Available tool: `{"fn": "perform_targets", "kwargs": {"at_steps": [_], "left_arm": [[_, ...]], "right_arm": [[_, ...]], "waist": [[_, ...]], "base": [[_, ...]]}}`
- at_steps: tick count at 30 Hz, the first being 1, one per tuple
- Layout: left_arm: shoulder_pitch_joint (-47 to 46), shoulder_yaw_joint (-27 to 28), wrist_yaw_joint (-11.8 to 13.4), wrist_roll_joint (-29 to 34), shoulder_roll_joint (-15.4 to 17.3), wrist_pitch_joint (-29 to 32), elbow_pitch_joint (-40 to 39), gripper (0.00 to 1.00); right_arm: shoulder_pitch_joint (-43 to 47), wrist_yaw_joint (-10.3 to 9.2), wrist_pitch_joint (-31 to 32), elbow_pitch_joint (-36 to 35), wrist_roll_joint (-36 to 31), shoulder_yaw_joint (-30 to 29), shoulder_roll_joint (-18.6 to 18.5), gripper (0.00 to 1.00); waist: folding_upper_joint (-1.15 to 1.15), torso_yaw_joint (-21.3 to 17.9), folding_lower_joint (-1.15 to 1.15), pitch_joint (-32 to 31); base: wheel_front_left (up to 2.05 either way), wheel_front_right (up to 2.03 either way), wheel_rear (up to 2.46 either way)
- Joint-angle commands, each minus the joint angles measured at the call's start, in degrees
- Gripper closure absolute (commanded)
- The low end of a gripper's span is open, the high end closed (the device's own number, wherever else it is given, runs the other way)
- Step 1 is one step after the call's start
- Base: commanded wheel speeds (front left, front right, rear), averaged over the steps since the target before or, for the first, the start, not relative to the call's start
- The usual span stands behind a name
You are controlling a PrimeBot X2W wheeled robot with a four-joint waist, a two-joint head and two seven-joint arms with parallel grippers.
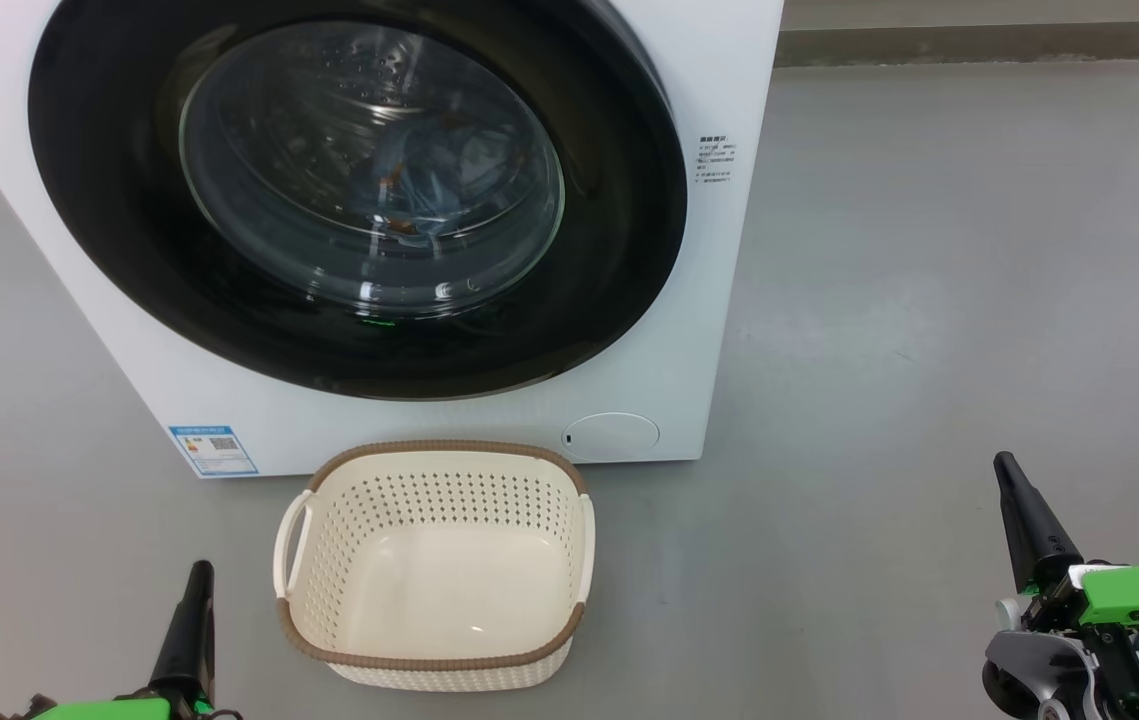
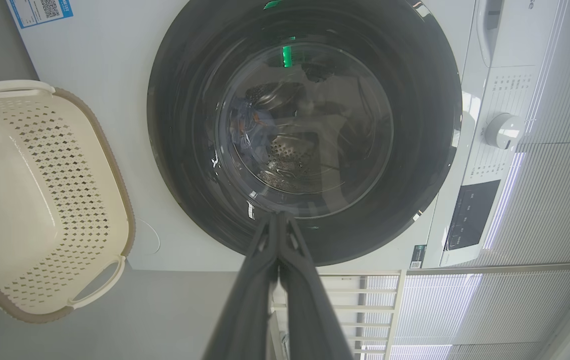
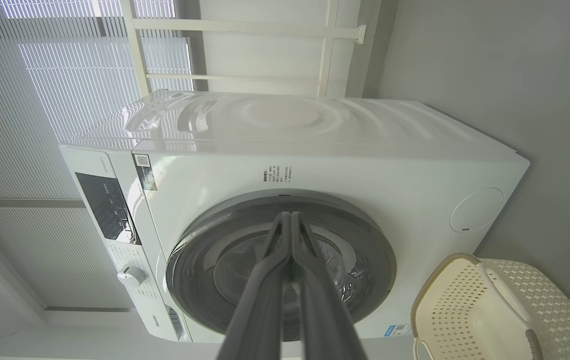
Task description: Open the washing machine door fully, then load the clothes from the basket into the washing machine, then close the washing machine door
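Clothes (image 1: pixel 429 175) soft, light, behind closed door (image 1: pixel 109 250) | near basket (image 1: pixel 434 662) stiff, I'd grab handles | my left gripper (image 1: pixel 197 585), right gripper (image 1: pixel 1011 475) clenched, empty

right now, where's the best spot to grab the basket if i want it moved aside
On the basket, probably the left side handle, coming from above with the left gripper, opened first since it's shut. The basket stands upright, and that handle bows clear of the wall, leaving a gap for a finger.
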Motion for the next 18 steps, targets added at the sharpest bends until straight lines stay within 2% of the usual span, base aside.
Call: {"fn": "perform_targets", "kwargs": {"at_steps": [1,18], "left_arm": [[-2.82,1.92,-0.46,-0.38,0.48,0.18,-1.02,1.0],[-2.82,1.92,-0.46,-0.38,0.48,0.18,-1.03,1.0]], "right_arm": [[-0.26,0.02,0.42,-1.76,0.14,1.18,-0.18,1.0],[-0.26,0.02,0.46,-1.76,0.09,1.12,-0.14,1.0]], "waist": [[0.0,0.0,0.0,0.0],[0.0,0.0,0.0,0.0]], "base": [[0.0,0.0,0.0],[0.0,0.0,0.0]]}}
